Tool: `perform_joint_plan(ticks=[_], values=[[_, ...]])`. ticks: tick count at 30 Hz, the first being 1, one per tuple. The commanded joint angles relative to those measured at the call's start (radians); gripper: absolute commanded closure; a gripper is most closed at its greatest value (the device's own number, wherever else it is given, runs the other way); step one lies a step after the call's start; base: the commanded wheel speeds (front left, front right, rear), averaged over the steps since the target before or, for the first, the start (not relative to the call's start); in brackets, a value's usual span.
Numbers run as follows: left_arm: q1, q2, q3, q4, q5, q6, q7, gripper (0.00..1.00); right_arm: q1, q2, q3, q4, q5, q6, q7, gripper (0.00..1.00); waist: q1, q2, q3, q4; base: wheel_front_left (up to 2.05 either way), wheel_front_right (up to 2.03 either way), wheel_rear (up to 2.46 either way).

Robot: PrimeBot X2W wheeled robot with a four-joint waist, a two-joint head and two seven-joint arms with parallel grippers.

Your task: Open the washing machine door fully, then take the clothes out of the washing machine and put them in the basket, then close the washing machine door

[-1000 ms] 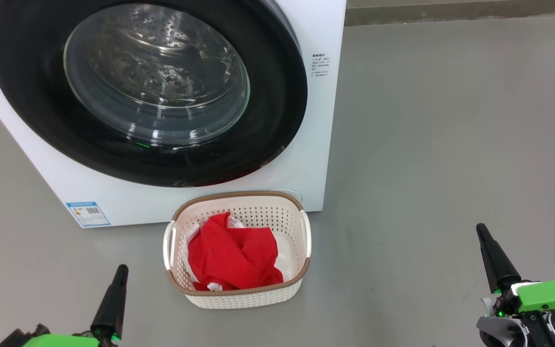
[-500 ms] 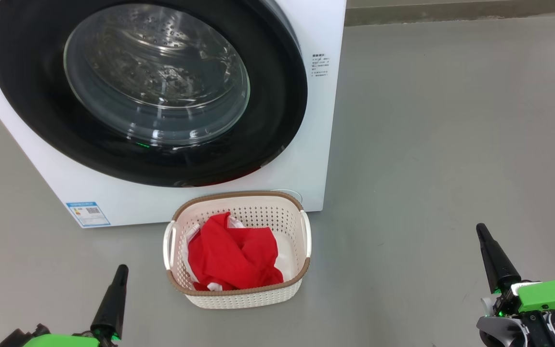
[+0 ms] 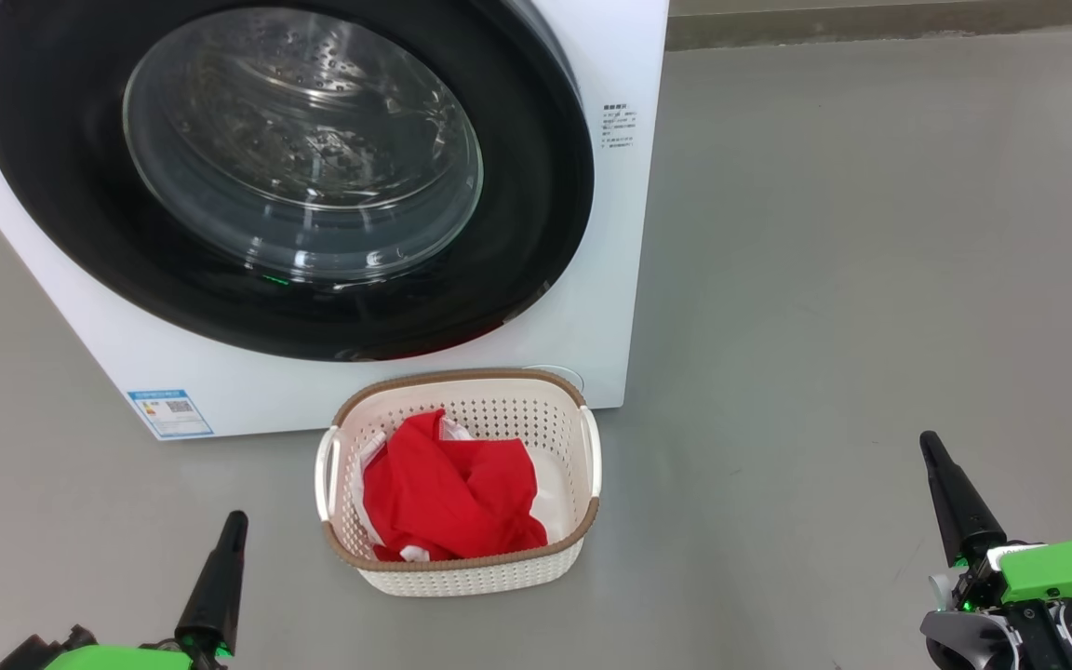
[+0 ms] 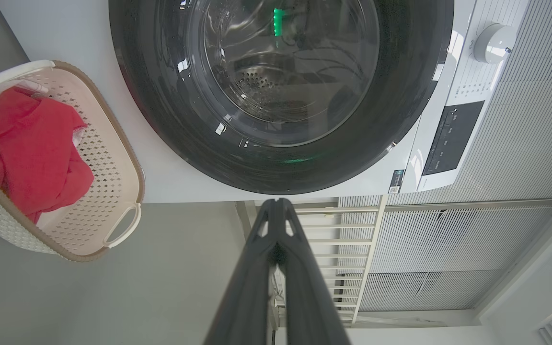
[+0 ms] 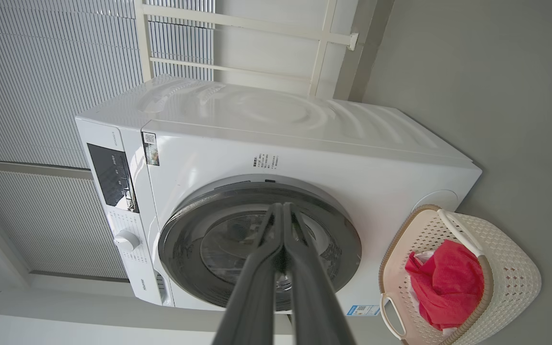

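Movement: nothing is shifting since a second ago; we are finding the whole scene holding exactly as it was.
Left claw: we are seeing the left gripper (image 3: 234,521), two long dark fingers, hovering over the floor at the lower left of the head view, clenched tight on nothing and standing apart from the basket.
Right claw: the right gripper (image 3: 929,443) is hanging at the lower right, well apart from the basket, its fingers likewise pressed together and carrying nothing.
Door: the large round washing machine door (image 3: 285,158), glossy black rim around a bulging clear glass window, is sitting flush against the front panel.
Machine: the big white boxy front-loading washing machine (image 3: 620,56) is standing on the plain grey floor (image 3: 852,279), a small blue label (image 3: 170,412) showing at its lower corner.
Clothes: the bright red fabric clothes (image 3: 448,502) with white trim are lying crumpled inside the basket.
Basket: the small cream perforated plastic basket (image 3: 462,562) with a brown woven-look rim is resting on the floor just in front of the machine, below the door.
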Motion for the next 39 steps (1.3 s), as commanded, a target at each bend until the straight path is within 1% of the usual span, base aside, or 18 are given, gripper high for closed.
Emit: perform_joint_plan(ticks=[1, 39], values=[[-0.04, 0.01, 0.034, -0.021, -0.007, -0.007, 0.005, 1.0, -0.042, -0.008, 0.015, -0.025, 0.006, 0.001, 0.007, 1.0, 0.0, 0.0, 0.0, 0.0, 0.0, 0.0, 0.0], [-0.04, 0.01, 0.034, -0.021, -0.007, -0.007, 0.005, 1.0, -0.042, -0.008, 0.015, -0.025, 0.006, 0.001, 0.007, 1.0, 0.0, 0.0, 0.0, 0.0, 0.0, 0.0, 0.0]])
